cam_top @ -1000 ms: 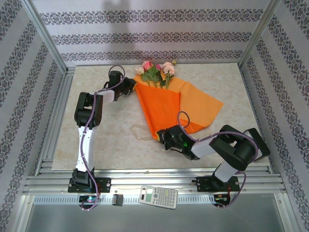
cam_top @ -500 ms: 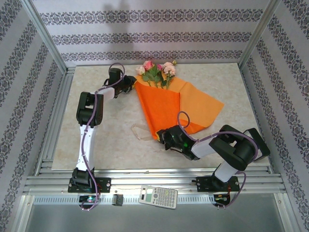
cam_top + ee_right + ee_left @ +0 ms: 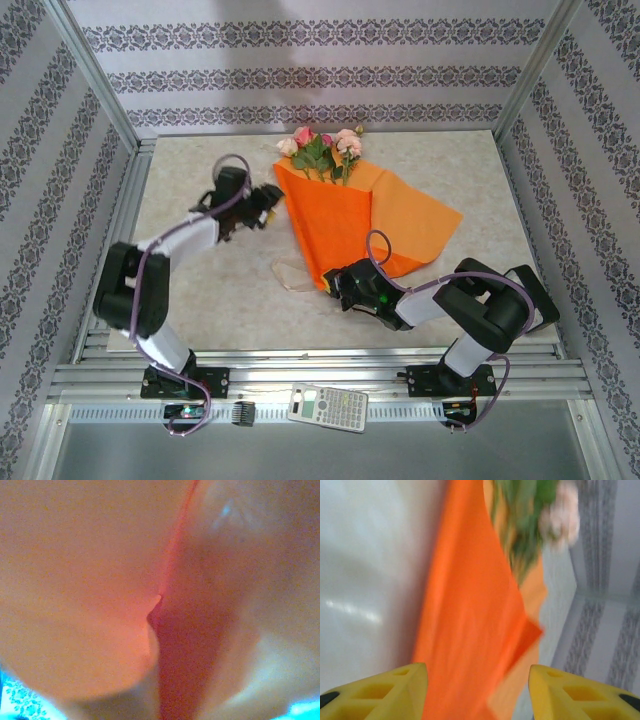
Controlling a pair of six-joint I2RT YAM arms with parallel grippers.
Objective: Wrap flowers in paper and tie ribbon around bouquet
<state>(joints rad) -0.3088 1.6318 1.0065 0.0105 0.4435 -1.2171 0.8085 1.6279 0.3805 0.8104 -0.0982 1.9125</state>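
Left fingers (image 3: 405, 685): released, spread apart (nothing between them); the paper (image 3: 470, 605) lies straight ahead.
Left gripper (image 3: 263, 203): just beside the paper's left edge, apart from it.
Right gripper (image 3: 338, 284): clenched on the paper's narrow end; the orange sheet sits close against its wrist camera.
Paper shape: a folded cone, with a paler flap spread beyond it on the side away from the left fingers.
Flowers (image 3: 322, 150): beyond the left fingers, heads past the paper's wide end.
Ribbon (image 3: 281, 268): loose on the table (image 3: 200, 290), just beside the right fingers, between both grippers.
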